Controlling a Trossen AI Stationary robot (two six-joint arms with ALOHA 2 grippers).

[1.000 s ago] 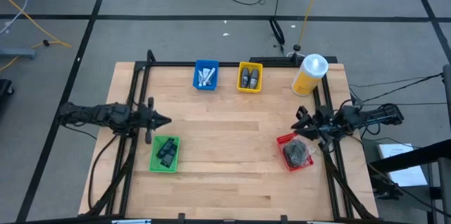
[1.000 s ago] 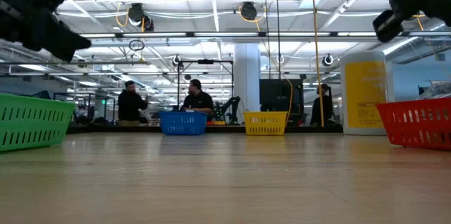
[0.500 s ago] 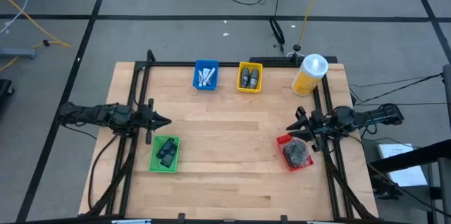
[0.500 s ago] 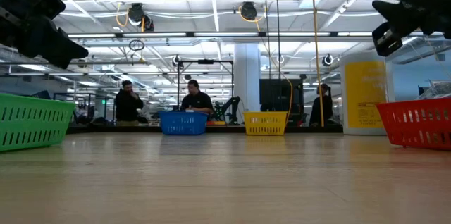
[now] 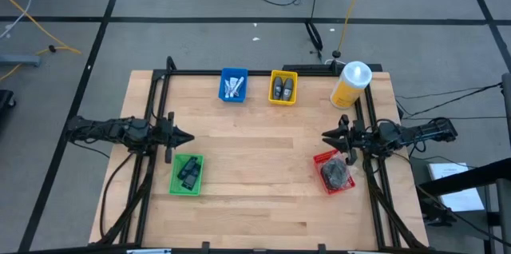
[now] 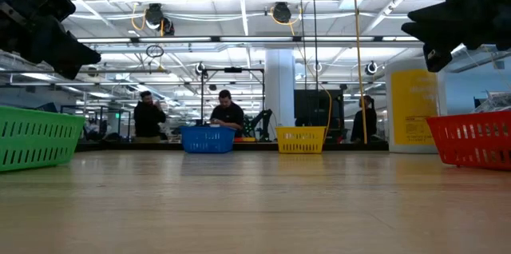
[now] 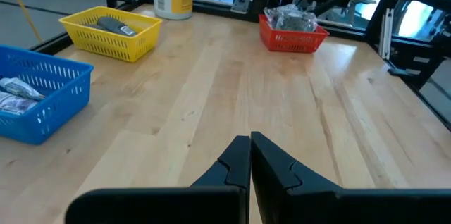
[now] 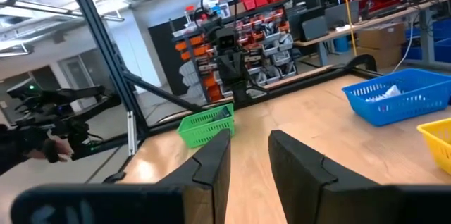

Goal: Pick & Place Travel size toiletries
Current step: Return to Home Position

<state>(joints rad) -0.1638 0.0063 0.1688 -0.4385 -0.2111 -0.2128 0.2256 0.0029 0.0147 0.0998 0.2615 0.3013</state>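
Pale wooden planks make the smooth table (image 5: pixel 263 166), framed by dark metal bars. At its far edge stands a blue basket (image 5: pixel 224 94) of plastic lattice, and the small white travel size toiletries (image 5: pixel 233 87) lie inside it. The left gripper (image 5: pixel 185 136) hovers over the left side, its dark fingers pressed together, holding nothing. The right gripper (image 5: pixel 326 136) hovers near the red basket (image 5: pixel 318 159), fingers slightly apart, empty.
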